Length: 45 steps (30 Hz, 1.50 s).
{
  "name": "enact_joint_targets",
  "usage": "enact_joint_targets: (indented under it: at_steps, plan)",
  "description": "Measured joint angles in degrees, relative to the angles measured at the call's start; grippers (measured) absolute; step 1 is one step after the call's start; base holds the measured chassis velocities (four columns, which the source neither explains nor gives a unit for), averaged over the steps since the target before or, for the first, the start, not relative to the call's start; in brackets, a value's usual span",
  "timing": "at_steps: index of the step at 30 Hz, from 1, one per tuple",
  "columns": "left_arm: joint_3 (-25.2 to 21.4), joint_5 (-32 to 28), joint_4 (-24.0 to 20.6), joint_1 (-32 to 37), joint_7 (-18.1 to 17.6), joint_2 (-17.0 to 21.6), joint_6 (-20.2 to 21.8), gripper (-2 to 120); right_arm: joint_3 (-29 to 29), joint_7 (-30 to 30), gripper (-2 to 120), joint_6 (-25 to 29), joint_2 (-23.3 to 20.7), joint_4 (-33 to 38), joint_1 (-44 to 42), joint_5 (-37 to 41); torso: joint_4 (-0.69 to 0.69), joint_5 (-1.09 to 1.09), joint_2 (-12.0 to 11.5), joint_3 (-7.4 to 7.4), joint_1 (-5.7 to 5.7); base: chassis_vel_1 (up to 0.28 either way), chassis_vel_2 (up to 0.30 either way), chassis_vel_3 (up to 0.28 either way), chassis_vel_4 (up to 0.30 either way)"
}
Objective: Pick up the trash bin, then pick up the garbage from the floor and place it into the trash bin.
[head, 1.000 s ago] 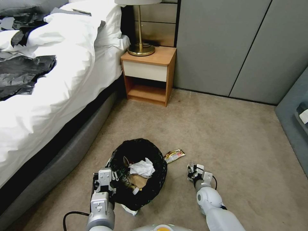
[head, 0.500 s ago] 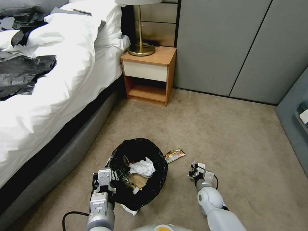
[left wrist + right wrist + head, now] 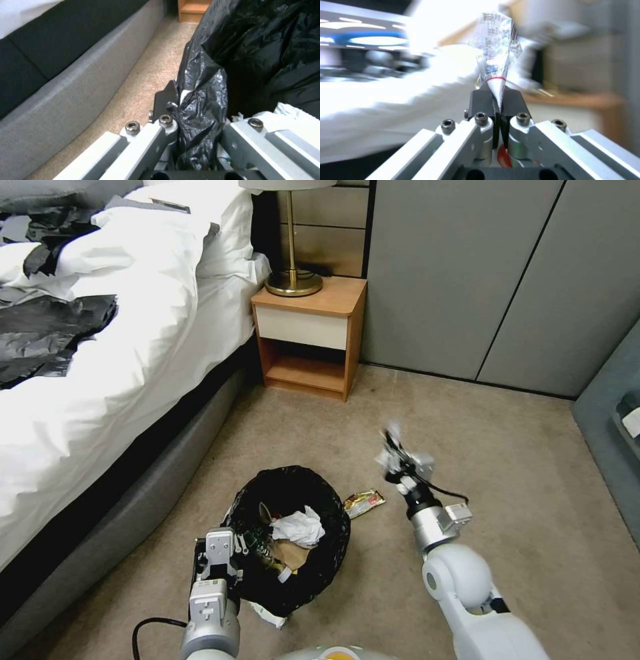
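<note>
Trash bin (image 3: 288,540) sat on the beige carpet (image 3: 507,500) just beside the bed's grey base (image 3: 120,527), its black liner (image 3: 200,100) folded over the rim, and crumpled white tissue (image 3: 298,527) with brown paper (image 3: 289,555) lay inside it. At its near-left rim was the left gripper (image 3: 220,560), and the left wrist view showed its jaws pinching the bin's rim with the bunched liner caught between them. Further along, a gold and red snack wrapper (image 3: 363,503) lay flat on the carpet, just beside the bin's right edge and apart from both grippers. Over to the right, the right gripper (image 3: 393,457) was up in the air above the carpet, to the right of the bin and beyond the snack wrapper, its arm stretched forward. Its jaws were pressed together on a printed white wrapper (image 3: 496,50), twisted to a cone and sticking up out of the fingertips (image 3: 483,100), with a red line near the pinched end. Back against the wall stood the wooden nightstand (image 3: 310,337) with a brass lamp (image 3: 292,280) on top, and black plastic bags (image 3: 47,330) lay on the white bedding (image 3: 133,340) at far left.
</note>
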Motion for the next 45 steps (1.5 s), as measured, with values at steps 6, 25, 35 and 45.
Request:
enact_joint_targets:
  at_steps: [6, 25, 35, 45]
  plan:
    - [0.0, -0.3, 0.0, -0.3, 0.0, 0.2, 0.2, 3, -5.1, -13.7, 0, 3.0, -5.3, 1.9, -2.4, -2.2, -0.01, 0.00, 0.0, 0.00, 0.00, 0.000, 0.000, 0.000, 0.000]
    - [0.5, 0.0, 0.2, -0.2, 0.1, 0.1, 0.3, 3, -13.2, -13.6, 7, 3.2, -5.5, -15.9, 1.3, -7.0, -0.01, 0.00, 0.0, 0.00, 0.00, 0.000, 0.000, 0.000, 0.000]
    - [1.1, 0.5, 0.2, -0.1, 0.1, -0.2, 0.2, 3, -13.0, -11.7, 43, 2.4, -4.1, -17.4, 3.2, -7.4, -0.01, 0.00, 0.0, 0.00, 0.00, 0.000, 0.000, 0.000, 0.000]
    - [1.1, 0.5, 0.4, -0.5, 0.1, -0.3, 0.2, 3, -12.3, -6.0, 78, 0.9, -4.7, -12.9, 2.7, -7.3, -0.01, 0.00, 0.0, 0.00, 0.00, 0.000, 0.000, 0.000, 0.000]
